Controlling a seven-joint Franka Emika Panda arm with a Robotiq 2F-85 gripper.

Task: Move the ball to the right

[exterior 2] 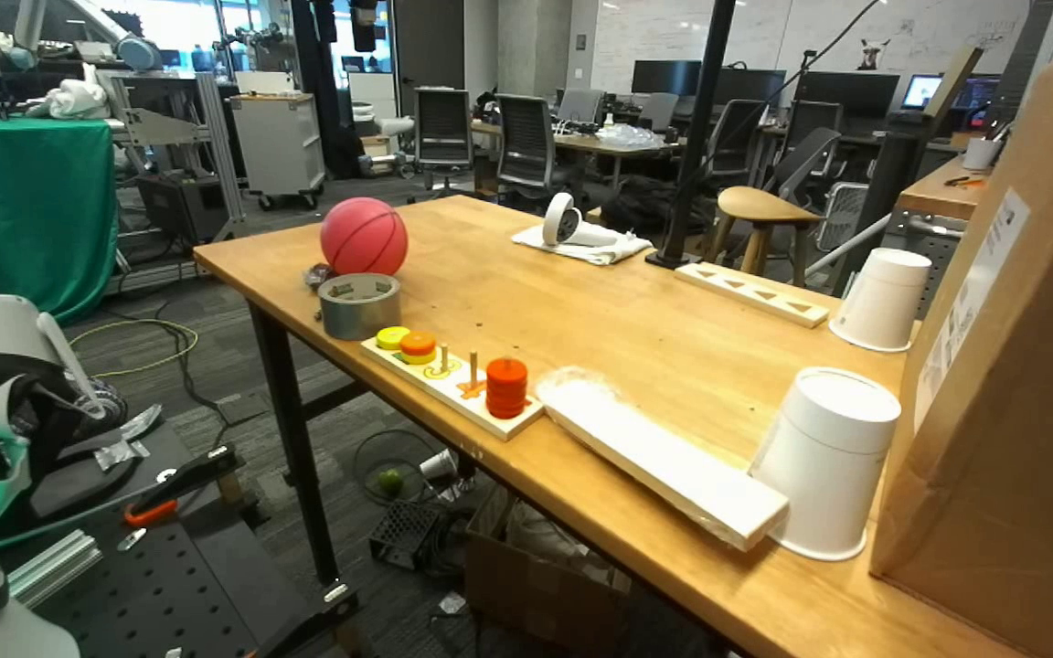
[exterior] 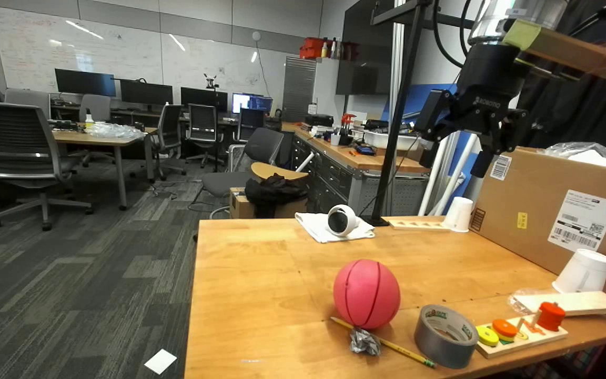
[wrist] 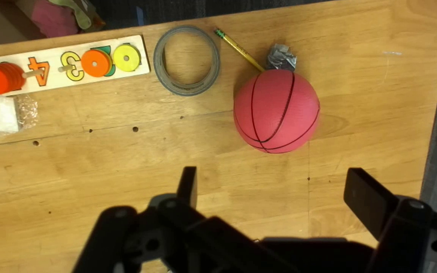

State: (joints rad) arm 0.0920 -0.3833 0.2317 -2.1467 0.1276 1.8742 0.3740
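Note:
The ball [exterior: 367,293] is red-pink with dark seam lines. It rests on the wooden table [exterior: 250,273] and shows in both exterior views [exterior 2: 364,237], near a table corner. In the wrist view the ball [wrist: 277,112] lies above the space between the fingertips, apart from them. My gripper [exterior: 456,159] hangs well above the table with its fingers spread. In the wrist view the gripper [wrist: 271,180] is open with nothing between its fingers.
Close to the ball are crumpled foil [wrist: 281,57], a pencil [wrist: 241,50] and a grey tape roll [wrist: 186,88]. A ring-stacking board [exterior 2: 444,384], a wrapped white block [exterior 2: 654,457], white cups [exterior 2: 826,461] and a large cardboard box [exterior: 524,205] also stand on the table.

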